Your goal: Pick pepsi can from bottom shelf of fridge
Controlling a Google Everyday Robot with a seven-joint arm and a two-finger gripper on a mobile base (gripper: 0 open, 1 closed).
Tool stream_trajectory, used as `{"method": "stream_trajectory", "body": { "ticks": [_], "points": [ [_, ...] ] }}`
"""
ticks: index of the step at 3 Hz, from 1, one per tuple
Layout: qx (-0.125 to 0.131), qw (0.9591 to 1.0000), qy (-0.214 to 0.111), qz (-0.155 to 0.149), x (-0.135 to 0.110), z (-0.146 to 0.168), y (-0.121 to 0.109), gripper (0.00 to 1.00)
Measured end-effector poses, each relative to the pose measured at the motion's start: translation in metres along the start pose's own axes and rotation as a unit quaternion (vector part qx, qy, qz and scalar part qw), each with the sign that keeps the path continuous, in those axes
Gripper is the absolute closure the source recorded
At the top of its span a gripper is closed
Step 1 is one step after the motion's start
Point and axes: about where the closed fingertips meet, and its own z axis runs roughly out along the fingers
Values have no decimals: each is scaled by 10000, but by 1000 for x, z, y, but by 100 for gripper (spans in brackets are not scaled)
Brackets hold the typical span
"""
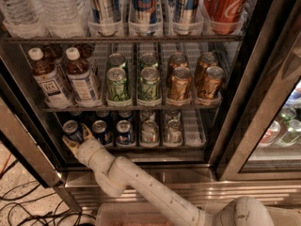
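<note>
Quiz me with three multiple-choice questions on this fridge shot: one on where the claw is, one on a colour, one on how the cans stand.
1. Where is the claw? A) top right B) left end of the bottom shelf C) middle right
2. The big can at top right is: A) green B) red C) silver
3. The pepsi cans stand: A) upright B) on their sides C) upside down
Answers: B, the claw sits by the leftmost pepsi can on the lowest tier; B, its body is plainly red; A, their silver tops face up.
</note>
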Motion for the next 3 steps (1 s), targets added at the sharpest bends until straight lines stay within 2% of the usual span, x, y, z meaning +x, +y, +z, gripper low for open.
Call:
{"method": "stream_trajectory", "body": {
  "ticks": [2,3],
  "points": [
    [-222,9967,-521,-574,-61,-22,18,100],
    [-436,9945,-621,-721,-75,-37,31,100]
  ]
}}
